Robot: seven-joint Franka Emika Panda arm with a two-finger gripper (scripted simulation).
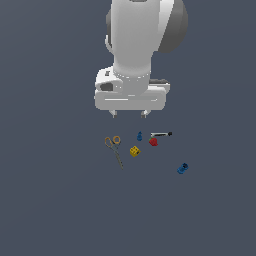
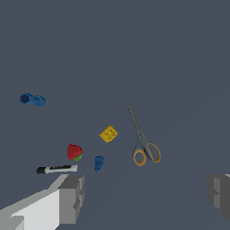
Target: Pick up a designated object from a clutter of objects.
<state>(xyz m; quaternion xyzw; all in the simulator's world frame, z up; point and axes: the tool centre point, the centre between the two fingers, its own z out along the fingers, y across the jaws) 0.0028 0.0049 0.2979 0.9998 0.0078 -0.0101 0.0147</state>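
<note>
Yellow block, small and cube-like with dark dots on its faces, lies on the grey surface near the middle of the clutter, touching nothing. Judging by its look, it should be light and rigid, with flat, possibly slick sides. The sound hold would be across two opposite flat faces, fingers square to them, since a corner grip on so small a piece could let it twist out. In the wrist view it sits turned like a diamond, so the wrist may need some rotation first.

Taking the exterior view as a clock face centred on the block: the yellow-handled scissors lie at nine o'clock, just beside it, handles toward the arm and blades pointing away. A small blue piece sits near at one o'clock. The red lump is at two o'clock, with the thin silver tool and its black tip close beyond it. A second blue piece lies well apart at four o'clock.

The pincer hangs above the surface at twelve o'clock from the block, empty, its fingers spread wide apart and clear of every item. The scissors and the nearer blue piece are the likeliest neighbours to be brushed on descent.
</note>
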